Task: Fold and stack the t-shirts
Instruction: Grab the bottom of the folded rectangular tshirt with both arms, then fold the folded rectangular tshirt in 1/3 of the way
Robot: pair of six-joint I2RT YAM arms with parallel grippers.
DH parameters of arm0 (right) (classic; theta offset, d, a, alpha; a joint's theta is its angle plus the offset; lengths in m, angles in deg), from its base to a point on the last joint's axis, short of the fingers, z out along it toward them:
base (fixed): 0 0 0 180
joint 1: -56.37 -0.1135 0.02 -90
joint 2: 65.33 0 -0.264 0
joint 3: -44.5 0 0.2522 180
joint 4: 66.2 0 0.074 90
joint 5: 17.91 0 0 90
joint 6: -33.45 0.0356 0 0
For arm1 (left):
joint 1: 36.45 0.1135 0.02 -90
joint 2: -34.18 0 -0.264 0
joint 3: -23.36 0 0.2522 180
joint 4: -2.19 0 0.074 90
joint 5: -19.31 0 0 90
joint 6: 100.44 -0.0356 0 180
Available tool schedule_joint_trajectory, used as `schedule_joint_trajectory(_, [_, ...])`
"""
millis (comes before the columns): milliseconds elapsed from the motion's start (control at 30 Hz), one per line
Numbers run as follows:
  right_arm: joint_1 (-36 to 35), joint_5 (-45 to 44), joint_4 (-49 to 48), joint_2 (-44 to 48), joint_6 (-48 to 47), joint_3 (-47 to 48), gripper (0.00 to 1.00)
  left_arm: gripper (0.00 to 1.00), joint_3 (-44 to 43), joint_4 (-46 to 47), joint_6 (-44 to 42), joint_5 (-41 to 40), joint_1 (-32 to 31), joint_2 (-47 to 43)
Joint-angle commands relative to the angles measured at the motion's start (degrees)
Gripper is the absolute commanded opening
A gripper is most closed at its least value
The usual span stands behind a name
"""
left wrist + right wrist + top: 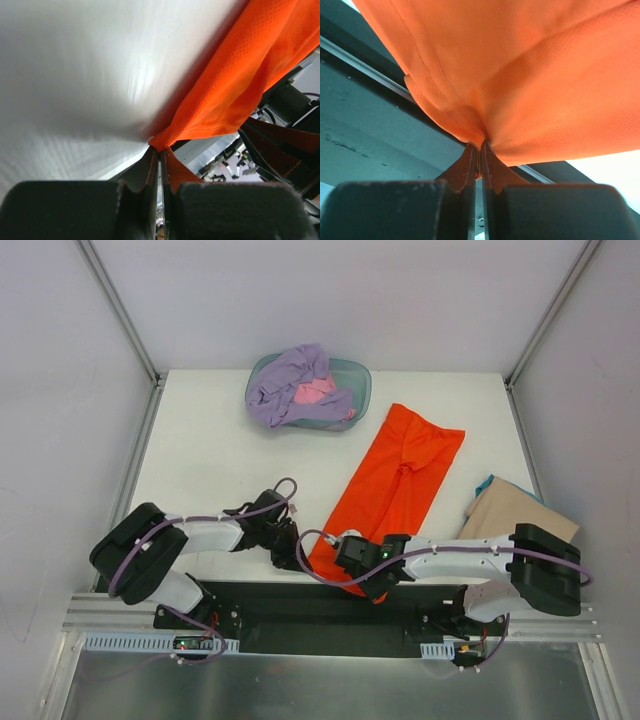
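Observation:
The orange-red t-shirt point(395, 485) lies folded lengthwise as a long strip, running from the table's back right to the near edge. My left gripper point(297, 552) is shut on its near left corner point(165, 137). My right gripper point(372, 585) is shut on its near right corner point(470, 127). Both corners sit at the table's front edge. The lavender-purple t-shirt point(283, 387) and the pink t-shirt point(316, 393) lie crumpled in the teal tub point(357, 375) at the back.
A tan folded cloth point(510, 510) lies at the right edge over something teal. Grey frame posts stand at both back corners. The black base rail point(320, 605) runs just below both grippers.

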Motion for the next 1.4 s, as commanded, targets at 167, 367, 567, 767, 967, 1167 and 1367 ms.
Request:
schedule_joint_trajectory(167, [-3.9,-2.1,5.3,1.6,2.4,6.0,0.01,0.0,2.9,-0.2,-0.9,-4.1,-2.1,-11.2])
schedule_joint_trajectory(367, [-3.7,-7.5,12.7,5.4,2.0,9.1,0.01,0.0,-1.5,-1.3,-3.2,-6.4,-2.1,-13.6])
schedule_joint_trajectory(567, [1.0,-16.6,22.1,9.2,-0.6,14.0,0.01,0.0,-14.4,-2.9,-7.5,-6.6,-1.9,-8.6])
schedule_joint_trajectory(767, [11.7,-20.2,22.6,15.6,-3.8,14.5,0.01,0.0,-27.7,-5.7,-11.1,-9.1,-0.3,-0.2])
schedule_joint_trajectory(967, [23.0,-17.6,19.4,15.8,-10.2,15.0,0.03,0.0,-42.6,-9.1,-13.6,-10.4,0.3,11.0])
schedule_joint_trajectory(1167, [32.5,-16.3,15.6,13.7,-16.2,16.9,0.03,0.0,-53.8,-10.6,-13.8,-11.5,1.6,20.1])
schedule_joint_trajectory(1367, [39.6,-12.5,13.6,9.0,-22.0,20.3,0.02,0.0,-61.5,-10.7,-13.9,-10.7,2.5,26.1])
